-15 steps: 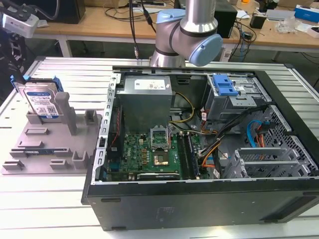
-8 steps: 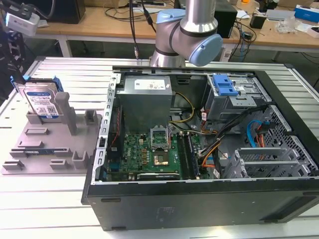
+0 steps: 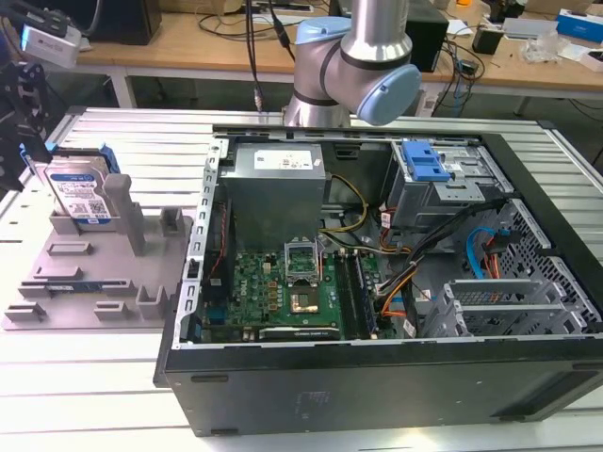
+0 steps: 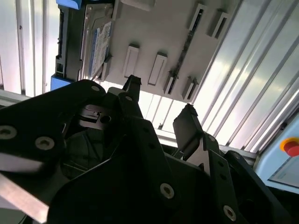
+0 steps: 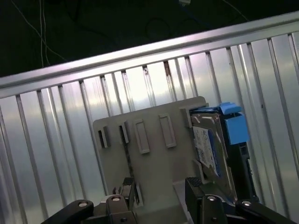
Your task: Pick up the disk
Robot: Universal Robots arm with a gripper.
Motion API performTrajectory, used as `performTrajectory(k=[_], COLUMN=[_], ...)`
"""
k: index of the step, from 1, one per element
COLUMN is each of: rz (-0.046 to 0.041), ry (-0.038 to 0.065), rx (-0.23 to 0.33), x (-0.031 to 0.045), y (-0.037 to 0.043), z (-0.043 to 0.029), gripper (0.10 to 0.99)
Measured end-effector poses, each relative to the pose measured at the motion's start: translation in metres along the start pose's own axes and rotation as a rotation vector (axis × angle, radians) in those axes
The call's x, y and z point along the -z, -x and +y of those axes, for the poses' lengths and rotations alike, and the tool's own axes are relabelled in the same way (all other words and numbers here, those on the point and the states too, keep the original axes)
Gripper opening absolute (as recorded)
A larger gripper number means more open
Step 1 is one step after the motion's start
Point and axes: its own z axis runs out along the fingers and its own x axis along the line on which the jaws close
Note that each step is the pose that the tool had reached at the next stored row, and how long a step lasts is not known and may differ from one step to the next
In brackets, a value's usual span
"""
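The disk [image 3: 80,193] [image 4: 96,44] [image 5: 210,149] stands on edge in a slot at one end of the grey holder [image 3: 85,282] [image 4: 159,28] [image 5: 154,158], label face outward, blue rails along its edges. A grey post [image 3: 118,196] of the holder rises just beside it. The holder's other slots run in rows away from the disk.

The gripper [image 4: 160,97] [image 5: 161,185] hangs above the holder, jaws spread wide with nothing between them. In both wrist views one finger [image 5: 194,184] is near the disk; contact cannot be confirmed.

The holder lies on a slatted metal table [image 3: 94,377]. An opened computer case [image 3: 377,377] sits just beside the holder, on the exterior view's right.
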Motion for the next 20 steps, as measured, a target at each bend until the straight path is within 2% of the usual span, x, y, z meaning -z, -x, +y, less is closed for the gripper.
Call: performTrajectory(k=[3,11,16,18,20], rz=[0.0008,-0.0022,-0.0012,-0.0011,-0.0012], ry=[-0.006,-0.035,-0.036,-0.036,-0.036], rx=[0.032,0.1,0.112,0.115,0.119], x=[-0.0004,-0.0019,-0.0021,-0.0022,-0.0024], y=[0.0,0.0003,0.0005,0.0069,0.0207], z=[-0.0004,-0.0016,-0.0016,-0.0002,0.0027], gripper=[0.557,0.557,0.557,0.557,0.557])
